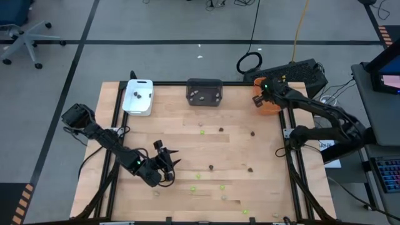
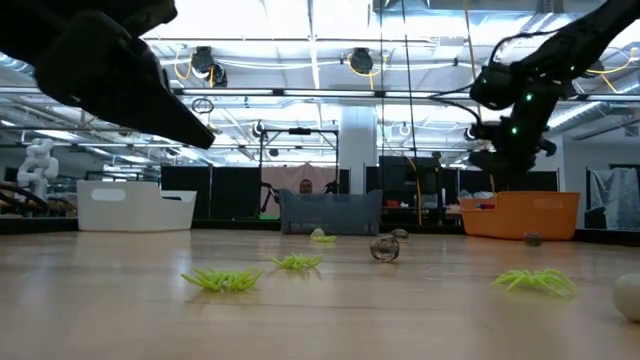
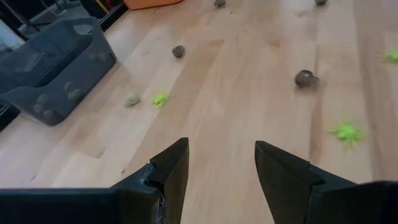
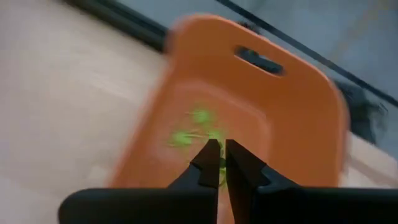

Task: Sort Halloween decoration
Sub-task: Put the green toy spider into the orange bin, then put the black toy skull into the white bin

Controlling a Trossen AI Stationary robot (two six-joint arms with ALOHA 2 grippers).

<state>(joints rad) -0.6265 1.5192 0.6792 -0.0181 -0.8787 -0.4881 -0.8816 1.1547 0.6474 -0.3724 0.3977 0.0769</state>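
Worktop (image 1: 187, 144): pale wood planks, black frame

Trays along the far edge: white tray (image 1: 139, 97), dark grey tray (image 1: 204, 92), orange tray (image 1: 267, 100), each already holding a few pieces

Halloween decoration: tiny pieces scattered mid and near worktop; lime green spiders (image 2: 222, 280), dark brown-black balls (image 3: 305, 78), pale beige-grey pieces (image 3: 132, 99); green ones also lie in the orange tray

Right claw (image 4: 219, 163): above the orange tray, fingers closed; a bit of green shows between the tips, but whether it is gripped or lies below cannot be told

Left claw (image 3: 221, 168): low over the near-left worktop, fingers partly open, nothing between them

Risk: a spider's thin legs may snag on a fingertip and fail to drop, or fall outside the tray; the balls may roll off when nudged by a closing finger
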